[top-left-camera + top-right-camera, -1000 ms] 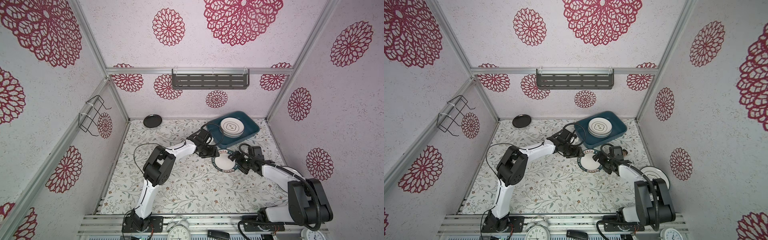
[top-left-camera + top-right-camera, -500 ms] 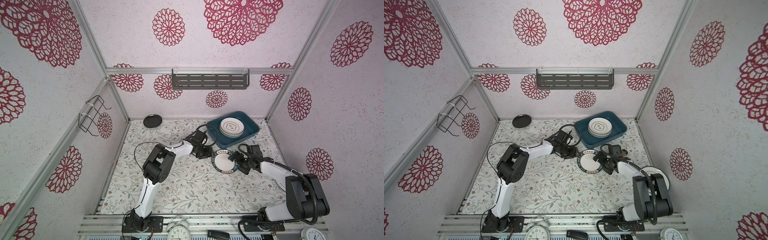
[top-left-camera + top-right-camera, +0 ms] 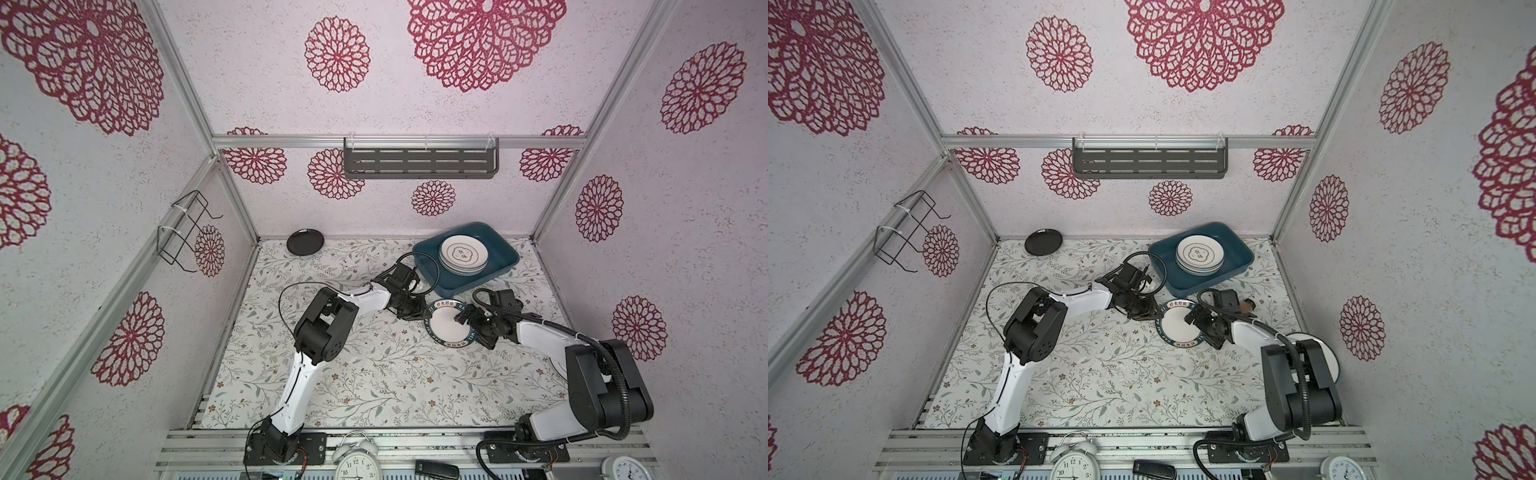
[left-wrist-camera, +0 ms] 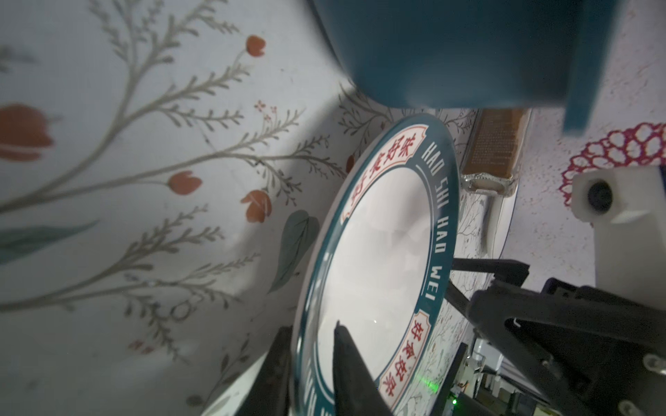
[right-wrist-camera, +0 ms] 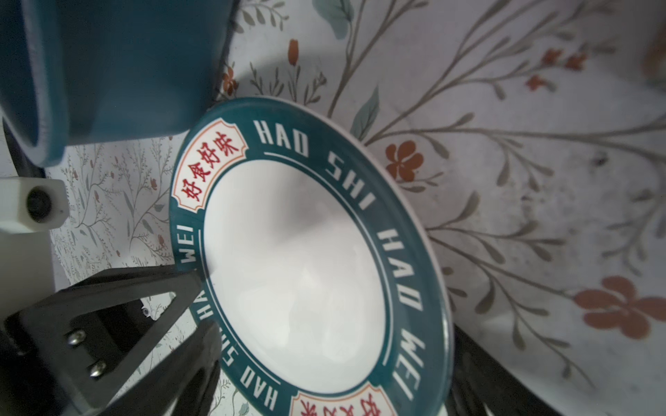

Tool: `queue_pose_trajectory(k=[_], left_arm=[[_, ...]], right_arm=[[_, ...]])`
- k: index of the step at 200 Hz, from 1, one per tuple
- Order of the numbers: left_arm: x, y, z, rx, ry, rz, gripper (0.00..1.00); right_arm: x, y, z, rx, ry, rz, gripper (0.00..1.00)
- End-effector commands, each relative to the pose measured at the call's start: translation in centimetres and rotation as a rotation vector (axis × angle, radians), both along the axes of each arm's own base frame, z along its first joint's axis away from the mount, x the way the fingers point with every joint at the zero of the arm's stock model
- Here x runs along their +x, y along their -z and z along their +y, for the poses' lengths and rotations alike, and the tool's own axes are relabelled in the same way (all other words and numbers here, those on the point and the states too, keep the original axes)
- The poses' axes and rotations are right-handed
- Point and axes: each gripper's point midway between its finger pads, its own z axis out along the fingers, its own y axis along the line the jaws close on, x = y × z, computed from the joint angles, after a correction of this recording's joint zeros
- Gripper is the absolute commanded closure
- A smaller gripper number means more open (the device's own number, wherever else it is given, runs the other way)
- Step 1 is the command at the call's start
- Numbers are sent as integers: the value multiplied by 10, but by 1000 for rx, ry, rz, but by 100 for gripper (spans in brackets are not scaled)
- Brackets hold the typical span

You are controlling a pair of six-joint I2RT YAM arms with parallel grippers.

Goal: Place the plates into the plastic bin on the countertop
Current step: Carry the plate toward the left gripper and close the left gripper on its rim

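A white plate with a teal lettered rim (image 3: 449,328) (image 3: 1179,328) (image 4: 378,252) (image 5: 299,273) lies on the countertop (image 3: 374,374) in front of the teal plastic bin (image 3: 428,261) (image 3: 1237,251). My left gripper (image 3: 422,313) (image 3: 1152,313) (image 4: 311,329) is shut on its left rim, one finger under and one on top. My right gripper (image 3: 471,328) (image 3: 1200,328) stands open at the plate's right edge, its fingers spread around the rim. A stack of plates (image 3: 463,253) (image 3: 1200,254) sits in the bin. A small black plate (image 3: 304,242) (image 3: 1043,242) lies at the back left.
Another white plate (image 3: 1331,365) lies on the right, partly under the right arm. A small brown object (image 3: 1248,306) (image 4: 493,151) sits between the bin and the right gripper. A grey shelf (image 3: 419,162) and a wire rack (image 3: 183,232) hang on the walls. Clocks (image 3: 357,461) stand at the front edge.
My left gripper has lowered a little at the lettered plate and closed its jaws on the rim. The right gripper has stayed open at the plate's other side.
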Motion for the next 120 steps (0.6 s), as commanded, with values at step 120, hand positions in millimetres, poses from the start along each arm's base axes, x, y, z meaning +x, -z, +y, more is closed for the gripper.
queue_pose_trajectory(k=[120], left_arm=[[-48, -62, 39, -21, -12, 7, 100]], right_arm=[[-1, -95, -19, -48, 36, -256, 5]])
